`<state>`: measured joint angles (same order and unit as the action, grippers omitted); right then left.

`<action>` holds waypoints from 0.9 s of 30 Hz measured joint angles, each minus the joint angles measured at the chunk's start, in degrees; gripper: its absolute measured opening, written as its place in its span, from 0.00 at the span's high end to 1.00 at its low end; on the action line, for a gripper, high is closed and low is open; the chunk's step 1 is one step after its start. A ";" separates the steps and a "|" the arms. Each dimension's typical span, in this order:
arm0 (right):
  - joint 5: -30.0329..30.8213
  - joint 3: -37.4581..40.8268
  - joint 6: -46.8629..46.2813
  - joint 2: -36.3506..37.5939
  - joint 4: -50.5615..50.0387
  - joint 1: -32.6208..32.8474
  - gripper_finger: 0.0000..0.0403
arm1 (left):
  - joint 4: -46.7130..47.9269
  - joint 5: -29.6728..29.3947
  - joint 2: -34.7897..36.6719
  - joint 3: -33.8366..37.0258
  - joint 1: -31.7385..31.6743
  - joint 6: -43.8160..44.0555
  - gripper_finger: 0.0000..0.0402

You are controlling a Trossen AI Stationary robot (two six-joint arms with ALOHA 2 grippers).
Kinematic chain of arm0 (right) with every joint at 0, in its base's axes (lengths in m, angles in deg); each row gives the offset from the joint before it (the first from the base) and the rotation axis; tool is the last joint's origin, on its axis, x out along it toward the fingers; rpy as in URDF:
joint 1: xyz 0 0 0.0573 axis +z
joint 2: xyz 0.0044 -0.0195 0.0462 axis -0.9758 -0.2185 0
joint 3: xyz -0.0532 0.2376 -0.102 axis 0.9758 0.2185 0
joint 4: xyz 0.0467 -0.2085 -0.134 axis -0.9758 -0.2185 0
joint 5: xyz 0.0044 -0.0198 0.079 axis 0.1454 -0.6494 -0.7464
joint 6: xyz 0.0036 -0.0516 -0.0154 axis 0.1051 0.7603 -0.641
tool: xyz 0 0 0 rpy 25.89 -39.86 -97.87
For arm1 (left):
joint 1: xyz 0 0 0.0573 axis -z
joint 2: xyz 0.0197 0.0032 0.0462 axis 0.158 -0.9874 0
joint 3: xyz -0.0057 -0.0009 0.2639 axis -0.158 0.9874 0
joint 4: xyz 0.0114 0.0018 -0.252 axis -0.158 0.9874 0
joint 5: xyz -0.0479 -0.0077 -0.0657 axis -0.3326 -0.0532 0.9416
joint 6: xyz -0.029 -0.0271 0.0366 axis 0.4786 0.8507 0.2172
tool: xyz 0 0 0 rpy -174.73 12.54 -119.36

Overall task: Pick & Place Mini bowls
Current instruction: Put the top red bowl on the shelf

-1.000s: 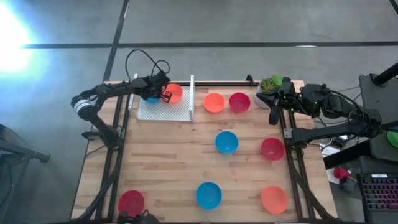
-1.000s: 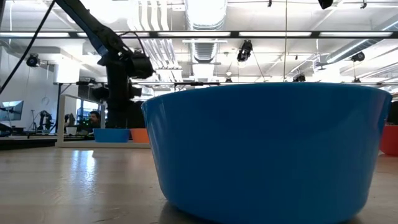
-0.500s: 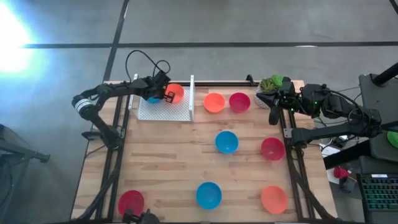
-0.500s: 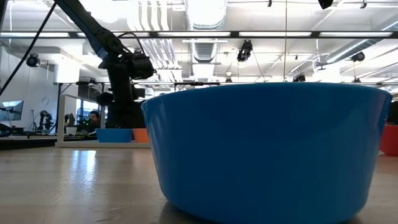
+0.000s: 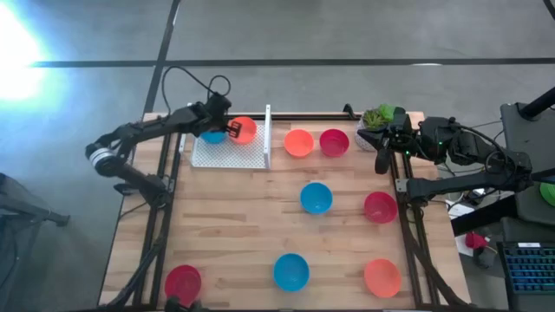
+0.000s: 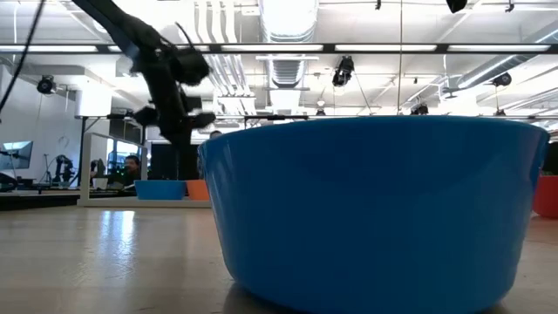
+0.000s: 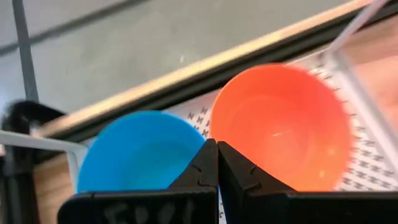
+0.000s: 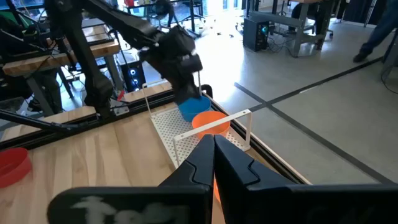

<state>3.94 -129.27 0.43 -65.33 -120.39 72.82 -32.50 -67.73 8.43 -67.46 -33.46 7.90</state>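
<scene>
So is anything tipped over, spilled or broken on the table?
No, nothing stands out. The blue bowl and orange bowl sit upright, side by side on the white rack. The other bowls on the table are upright too.

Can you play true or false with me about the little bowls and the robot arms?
1. Two bowls sit in the white tray: a blue bowl and an orange bowl. True.
2. The left gripper is holding a red bowl. False: it is shut and holds nothing, above the tray.
3. A green plant stands at the table's corner by the right gripper. True.
4. All the bowls left on the wood are blue. False: there are red, orange and blue ones.
</scene>
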 joint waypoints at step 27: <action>-0.16 0.00 2.83 -1.84 -0.07 0.04 0.98 | 16.04 -0.17 28.72 0.02 26.19 -0.30 1.00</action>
<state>3.78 -129.27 3.25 -67.17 -120.46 72.86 -16.46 -67.90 37.16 -67.44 -7.27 7.60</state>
